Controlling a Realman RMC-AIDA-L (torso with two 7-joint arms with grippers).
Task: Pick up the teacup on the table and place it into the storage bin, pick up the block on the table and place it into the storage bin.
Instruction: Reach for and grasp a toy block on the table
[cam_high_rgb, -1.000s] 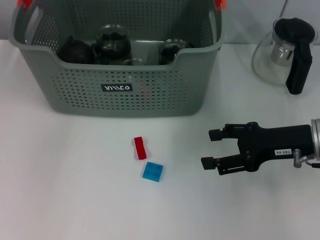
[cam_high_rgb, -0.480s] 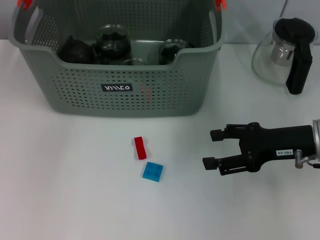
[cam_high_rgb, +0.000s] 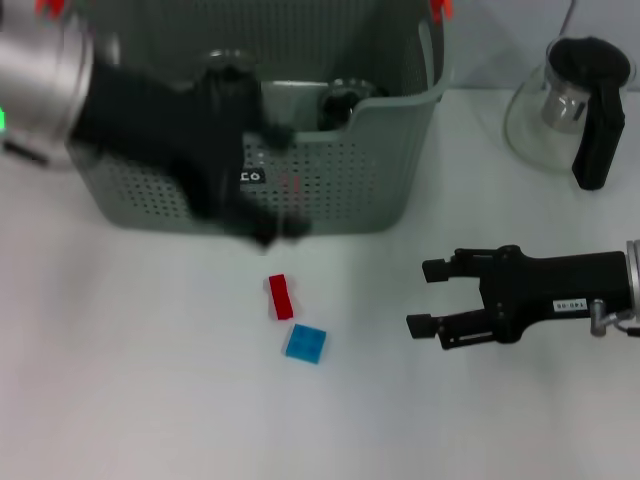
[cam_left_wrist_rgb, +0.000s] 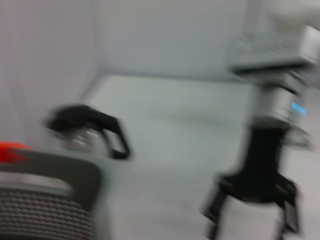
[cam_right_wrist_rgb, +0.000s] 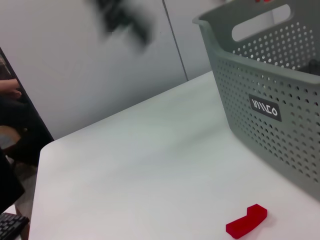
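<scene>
hovering left hand (cam_high_rgb: 270, 225) over front of storage bin.

Left gripper (cam_high_rgb: 265, 225) blurred, finger state unreadable; arm hides storage bin (cam_high_rgb: 340, 190) front and label. Bin top cut off. Dark items inside, possibly teacups, indistinct. Left wrist view smeared.

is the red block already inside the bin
No, the red block lies on the white table in front of the storage bin, beside a blue block.
</scene>
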